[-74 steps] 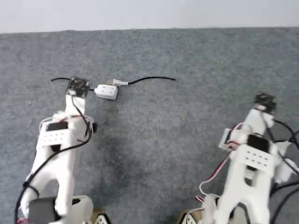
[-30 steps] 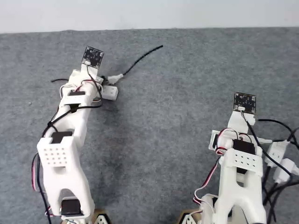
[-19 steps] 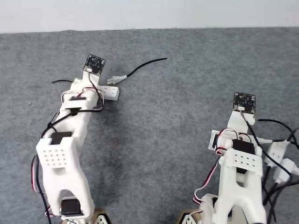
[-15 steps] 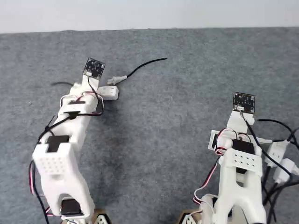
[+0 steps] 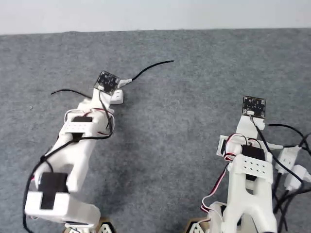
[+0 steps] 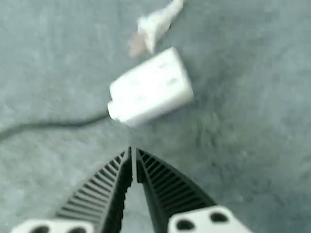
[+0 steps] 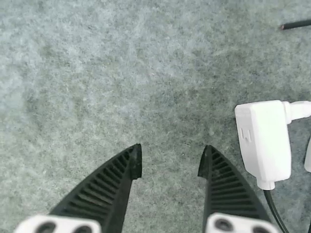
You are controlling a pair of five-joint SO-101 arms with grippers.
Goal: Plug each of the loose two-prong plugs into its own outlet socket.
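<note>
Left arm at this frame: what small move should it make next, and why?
Probably open the left end effector and ease it past the white outlet socket toward the loose plug. Its fingers are shut on nothing. The plug lies unplugged just beyond the socket, apart from it, so it likely needs grasping before it can be pushed in.

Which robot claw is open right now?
The right gripper, above the grey carpet; its jaws stand apart. The left gripper has its jaws pressed shut.
</note>
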